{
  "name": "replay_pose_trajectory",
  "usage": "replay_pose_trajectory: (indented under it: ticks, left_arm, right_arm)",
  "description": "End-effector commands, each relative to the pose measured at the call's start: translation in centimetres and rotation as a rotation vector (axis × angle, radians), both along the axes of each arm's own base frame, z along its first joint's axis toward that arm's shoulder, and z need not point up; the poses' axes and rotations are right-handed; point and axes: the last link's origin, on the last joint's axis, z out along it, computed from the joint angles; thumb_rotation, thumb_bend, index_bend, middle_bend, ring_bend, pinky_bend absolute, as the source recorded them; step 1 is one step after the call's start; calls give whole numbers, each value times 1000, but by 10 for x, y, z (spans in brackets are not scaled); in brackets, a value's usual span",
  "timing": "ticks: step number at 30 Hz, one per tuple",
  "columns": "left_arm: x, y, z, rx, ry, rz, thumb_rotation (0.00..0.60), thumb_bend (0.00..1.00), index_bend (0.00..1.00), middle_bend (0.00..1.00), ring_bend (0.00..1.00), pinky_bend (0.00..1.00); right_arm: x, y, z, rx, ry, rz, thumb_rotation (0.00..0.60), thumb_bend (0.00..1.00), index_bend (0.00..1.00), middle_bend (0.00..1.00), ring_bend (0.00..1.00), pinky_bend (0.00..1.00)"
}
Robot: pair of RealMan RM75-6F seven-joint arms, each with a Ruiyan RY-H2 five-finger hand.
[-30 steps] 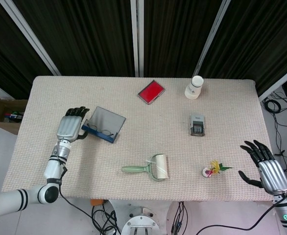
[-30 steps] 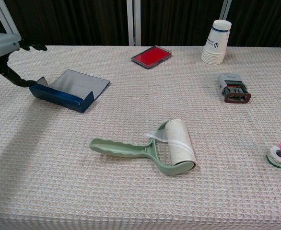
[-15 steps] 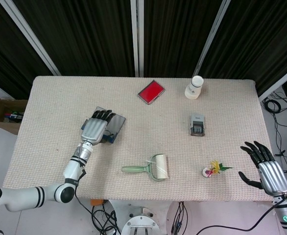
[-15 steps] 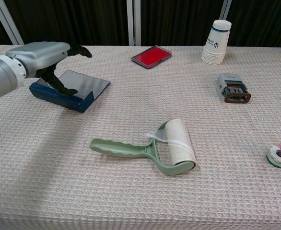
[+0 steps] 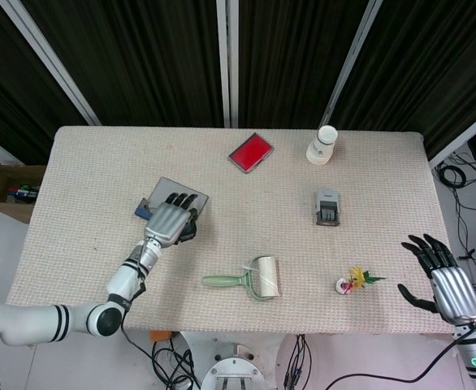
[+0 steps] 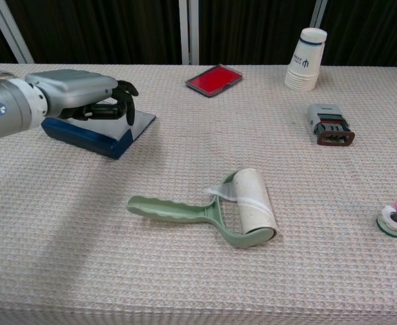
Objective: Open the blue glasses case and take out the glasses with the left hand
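- Surface (image 5: pixel 84 211): we see a beige woven cloth covering it, dark curtains behind.
- Left arm (image 5: pixel 67 318): comes in from the lower left in the head view, reaching up to the case.
- Left hand (image 5: pixel 167 223): we see it palm down over the open blue glasses case (image 6: pixel 93 137), fingers (image 6: pixel 120 101) curled down into the tray. We cannot tell whether they grip anything or only hang over it.
- Blue glasses case: lies open on the left part of the surface, grey lid (image 5: pixel 166 188) folded flat toward the far side, blue tray nearer the robot. Glasses are hidden under the hand in both views, so we cannot tell where they lie.
- Right hand (image 5: pixel 445 280): at the lower right in the head view, off the surface edge, fingers spread apart, holding nothing.
- Lint roller (image 6: pixel 219 208): green handle, white roll, lies near the front centre, well apart from the case.
- Paper cups (image 6: pixel 307 59): a white stack, upright, far right.
- Red flat case (image 6: pixel 213 79): far centre, lying flat.
- Grey stamp-like block (image 6: pixel 329 124): right side, nearer than the cups.
- Small flower toy (image 5: pixel 353 281): near the right front edge, between the roller and the right hand.
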Motion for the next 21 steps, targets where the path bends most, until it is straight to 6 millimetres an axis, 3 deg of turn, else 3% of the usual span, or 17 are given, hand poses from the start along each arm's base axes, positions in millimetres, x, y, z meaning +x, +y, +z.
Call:
replay_pose_trajectory:
  ticks: [1, 11, 21]
  left_arm:
    - [-8, -5, 0, 4, 8, 19, 0, 724, 358, 46, 59, 107]
    - [-23, -11, -6, 10, 45, 40, 0, 718, 351, 46, 59, 107]
    - [-67, -36, 25, 34, 158, 139, 0, 708, 424, 46, 59, 108]
  right_arm:
    - [0, -1, 0, 2, 1, 2, 600, 203, 180, 128, 0, 107]
    - [2, -2, -1, 6, 0, 7, 600, 203, 179, 128, 0, 107]
    - [2, -1, -2, 8, -3, 14, 600, 203, 179, 128, 0, 107]
